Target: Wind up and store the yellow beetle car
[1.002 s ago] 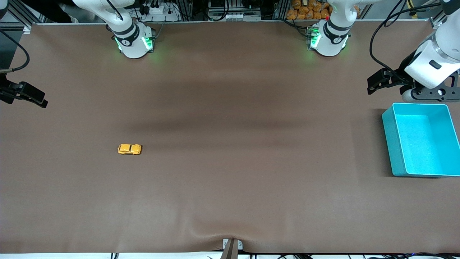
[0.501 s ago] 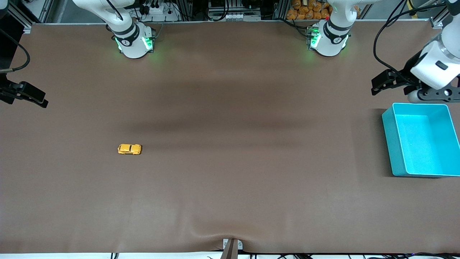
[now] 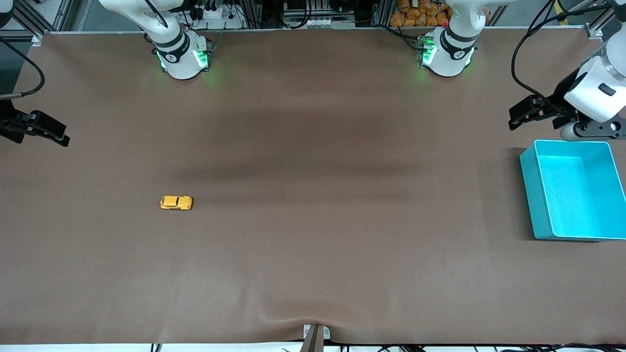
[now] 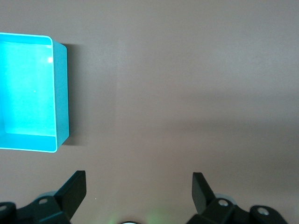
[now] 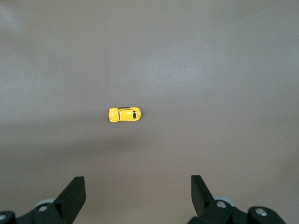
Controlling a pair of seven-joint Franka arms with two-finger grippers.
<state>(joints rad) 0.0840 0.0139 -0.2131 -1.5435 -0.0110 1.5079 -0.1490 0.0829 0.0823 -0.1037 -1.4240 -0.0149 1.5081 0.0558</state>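
Down at the near part of the brown bench (image 3: 313,274) there is only bare cover, and then the yellow beetle car (image 3: 176,203) comes up, sitting on its wheels at about eight o'clock from the bench's middle, toward the right arm's end, lying lengthwise along the bench and touched by nothing. Over at three o'clock, at the left arm's end, the teal bin (image 3: 530,195) stands open-topped and holds nothing that shows, presumably parked there as the place to store the car, well apart from it. Farther up, the left pincer (image 4: 139,189) hangs high, just past the bin's farther rim, its fingers spread wide in its wrist view with nothing between them; it looks to be waiting by the bin. At nine o'clock the right pincer (image 5: 138,192) hovers at the bench's edge, fingers wide too and empty, and its wrist camera already has the car (image 5: 124,115) framed between them. My read: winding has not begun, and the right arm is the one placed to reach the car first.
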